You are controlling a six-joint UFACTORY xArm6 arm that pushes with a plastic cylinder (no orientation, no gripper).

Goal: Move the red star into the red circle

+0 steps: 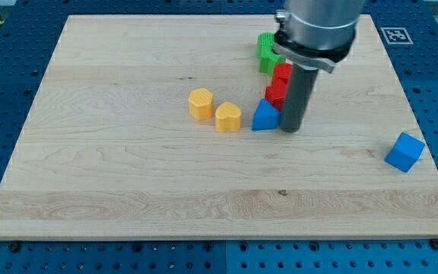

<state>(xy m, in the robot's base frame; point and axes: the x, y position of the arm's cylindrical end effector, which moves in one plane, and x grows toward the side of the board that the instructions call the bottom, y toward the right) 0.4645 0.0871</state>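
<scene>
- My tip (291, 129) is a bare rod with no jaws, touching the wooden board (128, 175) just right of the blue triangular block (264, 116).
- Two red blocks (279, 84), shapes unclear, sit behind the triangle, partly hidden by the rod.
- A green block (265, 52) lies farther back.
- Two yellow blocks (214, 111) sit left; a blue cube (404, 151) far right.

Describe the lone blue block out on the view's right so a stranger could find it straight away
Start at the wooden board and follow its right edge down past the middle. There sits the blue cube, tilted, alone. The other blue block, a triangle, is crowded beside my tip and the red blocks.
</scene>
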